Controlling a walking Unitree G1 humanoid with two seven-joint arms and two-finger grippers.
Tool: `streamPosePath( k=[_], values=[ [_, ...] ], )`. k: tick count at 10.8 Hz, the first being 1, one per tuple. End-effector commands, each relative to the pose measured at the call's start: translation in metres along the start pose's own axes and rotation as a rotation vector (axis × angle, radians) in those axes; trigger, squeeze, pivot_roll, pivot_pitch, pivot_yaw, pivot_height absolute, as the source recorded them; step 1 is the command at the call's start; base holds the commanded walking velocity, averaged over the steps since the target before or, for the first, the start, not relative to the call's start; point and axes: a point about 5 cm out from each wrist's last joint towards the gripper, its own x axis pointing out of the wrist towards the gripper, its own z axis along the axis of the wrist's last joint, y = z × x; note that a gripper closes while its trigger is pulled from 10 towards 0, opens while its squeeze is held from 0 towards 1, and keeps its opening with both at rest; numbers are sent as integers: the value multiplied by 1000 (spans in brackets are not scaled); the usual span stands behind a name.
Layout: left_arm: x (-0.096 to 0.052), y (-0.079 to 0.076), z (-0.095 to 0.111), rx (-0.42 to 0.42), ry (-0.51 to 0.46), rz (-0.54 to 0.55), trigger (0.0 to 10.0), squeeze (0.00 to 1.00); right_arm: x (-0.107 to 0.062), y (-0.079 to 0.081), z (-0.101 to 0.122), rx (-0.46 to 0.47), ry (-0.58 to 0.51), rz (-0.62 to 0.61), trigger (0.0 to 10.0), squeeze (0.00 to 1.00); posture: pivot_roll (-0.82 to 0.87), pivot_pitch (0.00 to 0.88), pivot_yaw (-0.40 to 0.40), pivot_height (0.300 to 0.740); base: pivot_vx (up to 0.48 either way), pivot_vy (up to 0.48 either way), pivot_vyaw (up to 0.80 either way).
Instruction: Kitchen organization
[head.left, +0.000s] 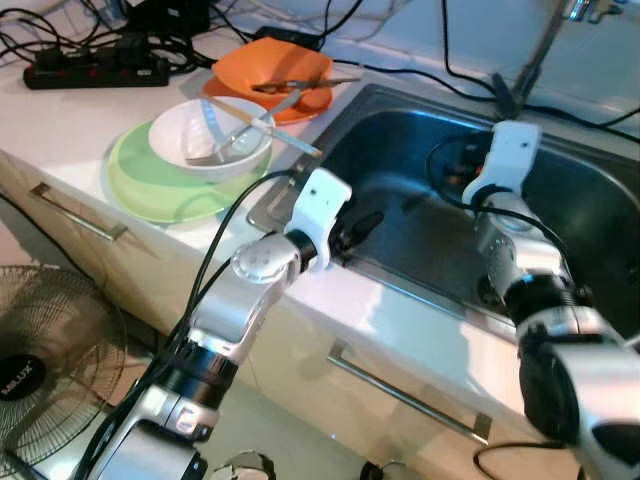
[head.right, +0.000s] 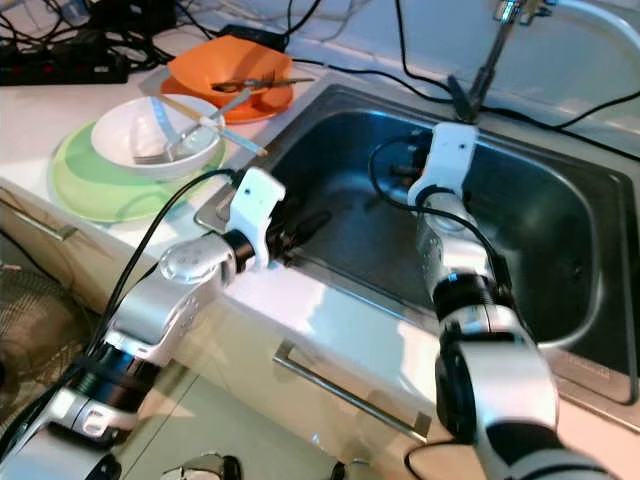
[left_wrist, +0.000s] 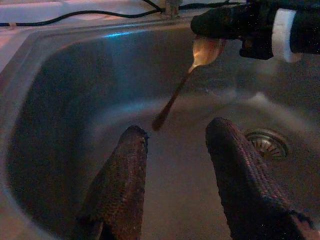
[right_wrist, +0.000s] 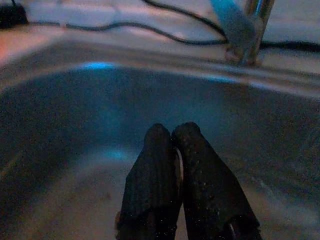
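Right wrist view: the right gripper (right_wrist: 176, 165) has its two black fingers pressed together on the bowl of a spoon (left_wrist: 186, 80), a thin metal edge showing between the pads.
Spoon: seen from the left wrist, it hangs from that pinch handle-down and tilted, over the floor of the sink (head.left: 600, 215); whether the handle tip touches the steel cannot be told.
Left gripper (left_wrist: 177, 137): fingers spread apart with nothing between them, just inside the sink's near rim, pointing towards the hanging spoon, whose handle tip lies just beyond the fingertips.
Drain (left_wrist: 267, 144): in the basin floor, beyond one of the left gripper's fingers and below the right gripper.
Tap (right_wrist: 252, 25): at the back rim, beyond the right gripper, with black cables running along the counter behind it.
White bowl (head.left: 205, 135): on the counter to the outer side of the left gripper, sitting on a green plate (head.left: 140, 180) with cutlery lying in it.
Orange dish (head.left: 270, 72): farther back from the bowl, also holding cutlery.
Power strip (head.left: 95, 68): at the far back of the counter.
Fan (head.left: 40, 365): on the floor beside the left arm.
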Motion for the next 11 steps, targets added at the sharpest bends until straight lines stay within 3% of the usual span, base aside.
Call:
streamPosePath(
  k=[1, 6, 9, 10, 11],
  values=[
    [-1, -3, -5, 6, 35, -10, 10000, 0, 2, 0, 4, -32, 5, 1, 10000, 0, 56, 56, -18, 740, 0, 0, 0],
    [-2, -12, -11, -7, 82, -22, 10000, 0, 3, 12, -14, -61, 141, 71, 10000, 0, 58, 42, -30, 740, 0, 0, 0],
    [-8, -1, -8, 6, 75, 11, 10000, 0, 3, 15, -15, -70, 148, 87, 10000, 0, 67, 61, -37, 740, 0, 0, 0],
    [-8, 2, -8, 6, 77, 26, 10000, 0, 2, 17, -16, -69, 152, 91, 10000, 333, 70, 70, -38, 740, 0, 0, 0],
    [-8, 1, -8, 3, 77, 31, 10000, 0, 2, 18, -18, -70, 155, 98, 10000, 957, 70, 75, -39, 740, 0, 0, 0]
  ],
)
